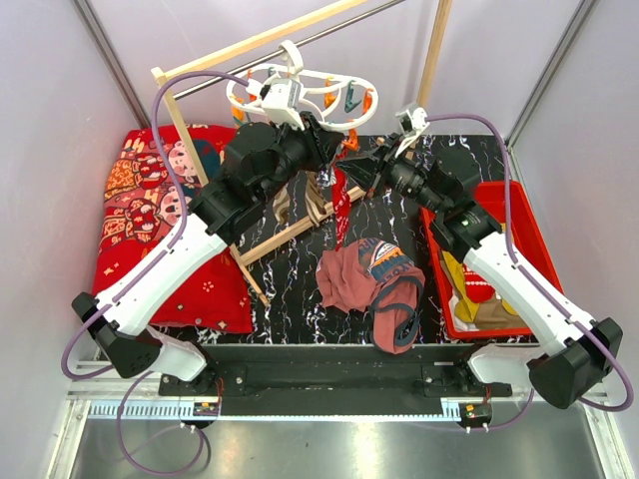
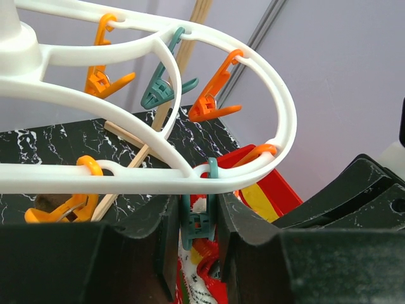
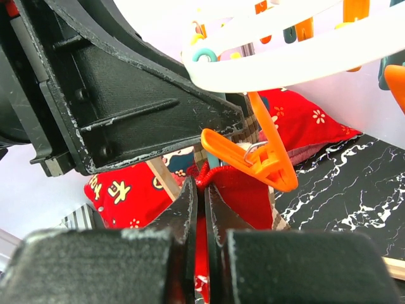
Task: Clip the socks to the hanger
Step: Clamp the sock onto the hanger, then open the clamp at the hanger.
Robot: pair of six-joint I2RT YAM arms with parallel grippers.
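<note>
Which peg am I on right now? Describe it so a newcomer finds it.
Start at the white oval hanger hung over the back of the table. On its near ring, one teal peg sits between the fingers of the left gripper, the red sock just below. Its neighbours on either side are orange pegs.
</note>
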